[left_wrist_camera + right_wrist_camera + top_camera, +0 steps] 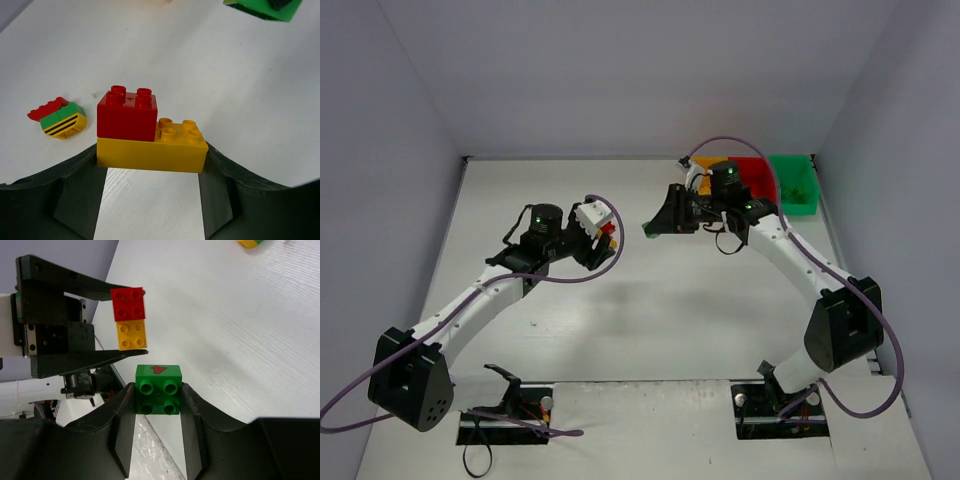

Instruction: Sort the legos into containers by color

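The left gripper [152, 167] is clenched on a yellow brick [170, 150], which is gripped by its 2 ends between the fingers [75, 175]. A red brick [127, 117] with 4 studs is stacked on the left half of the yellow one, and 4 yellow studs are left bare beside it. This pair is held above the table [650, 320], near its middle.

The right gripper [158, 407] is closed on a green brick [158, 389] with 4 studs, which is pinched between the 2 fingers [192, 425]; a red mark is seen on 1 side face. The 2 grippers are faced toward each other in the top view, near but apart, so that the green brick is held just beside the red and yellow pair without touching it.

A small stack [59, 119] of red, green and black-striped yellow is lying tilted on the table, left of the held pair in the left wrist view and well apart from it.

The 3 bins are lined up at the far right corner: a yellow bin [704, 163], a red bin [758, 176] and a green bin [792, 183]. The yellow and red bins are largely hidden by the right arm. Darker shapes are seen in the green bin, but what lies in any bin cannot be told.
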Available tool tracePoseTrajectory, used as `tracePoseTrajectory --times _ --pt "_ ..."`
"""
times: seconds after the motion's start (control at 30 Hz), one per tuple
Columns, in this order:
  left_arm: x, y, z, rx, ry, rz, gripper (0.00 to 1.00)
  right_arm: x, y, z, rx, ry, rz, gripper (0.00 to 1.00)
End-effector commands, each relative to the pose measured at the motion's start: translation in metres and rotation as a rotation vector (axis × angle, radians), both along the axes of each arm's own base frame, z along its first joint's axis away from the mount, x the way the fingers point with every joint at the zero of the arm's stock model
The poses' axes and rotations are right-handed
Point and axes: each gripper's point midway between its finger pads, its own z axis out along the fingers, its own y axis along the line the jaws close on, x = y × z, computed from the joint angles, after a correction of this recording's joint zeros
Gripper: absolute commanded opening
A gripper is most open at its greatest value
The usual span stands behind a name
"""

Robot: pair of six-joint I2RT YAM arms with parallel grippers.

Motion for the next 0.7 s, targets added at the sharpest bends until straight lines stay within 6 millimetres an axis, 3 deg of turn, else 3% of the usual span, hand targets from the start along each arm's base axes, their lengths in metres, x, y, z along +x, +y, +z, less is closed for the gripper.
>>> tracePoseTrajectory --times 0.0,0.13,0.17,0.2,0.23,0.27,0.3,0.37,0.4,0.43,0.47,0.5,0.57,0.6,0.67 --pt "0.007 -0.006 0.034 -0.061 -0.082 -0.010 0.00 0.025 -0.034 0.046 0.003 -0.161 -0.100 0.00" --pt "-0.001 -0.007 0.052 -0.097 -0.106 -0.026 0.00 0.107 -0.142 0.039 -0.182 -0.207 -0.541 0.00" --pt "-0.004 -0.008 0.055 -0.104 -0.107 -0.032 0.00 0.129 -0.192 0.036 -0.247 -0.202 -0.731 0.00" --pt "-0.008 -0.008 0.060 -0.116 -0.112 -0.040 0.00 0.141 -0.216 0.028 -0.286 -0.182 -0.819 0.00" --pt "-0.010 -0.009 0.064 -0.124 -0.116 -0.043 0.00 0.152 -0.238 0.031 -0.321 -0.197 -0.909 0.00" --pt "-0.014 -0.007 0.059 -0.119 -0.089 -0.042 0.00 0.163 -0.280 0.028 -0.398 -0.204 -1.060 0.00" --pt "-0.019 -0.006 0.061 -0.122 -0.087 -0.048 0.00 0.173 -0.296 0.016 -0.444 -0.192 -1.109 0.00" --pt "-0.027 -0.003 0.058 -0.107 -0.069 -0.055 0.00 0.188 -0.334 0.021 -0.502 -0.216 -1.226 0.00" --pt "-0.031 -0.001 0.062 -0.110 -0.078 -0.056 0.00 0.197 -0.352 0.004 -0.554 -0.187 -1.267 0.01" --pt "-0.034 0.000 0.061 -0.107 -0.074 -0.053 0.00 0.206 -0.364 0.014 -0.554 -0.207 -1.301 0.02" --pt "-0.036 0.002 0.061 -0.108 -0.075 -0.053 0.00 0.211 -0.382 0.010 -0.563 -0.197 -1.334 0.05" --pt "-0.040 0.003 0.063 -0.111 -0.080 -0.052 0.00 0.220 -0.393 -0.010 -0.590 -0.160 -1.346 0.06" --pt "-0.045 0.005 0.065 -0.112 -0.076 -0.053 0.00 0.234 -0.413 -0.006 -0.592 -0.172 -1.378 0.11" --pt "-0.046 0.006 0.066 -0.114 -0.077 -0.051 0.00 0.243 -0.420 -0.027 -0.608 -0.139 -1.374 0.13" --pt "-0.048 0.007 0.064 -0.111 -0.066 -0.046 0.00 0.257 -0.429 -0.028 -0.597 -0.147 -1.383 0.17"
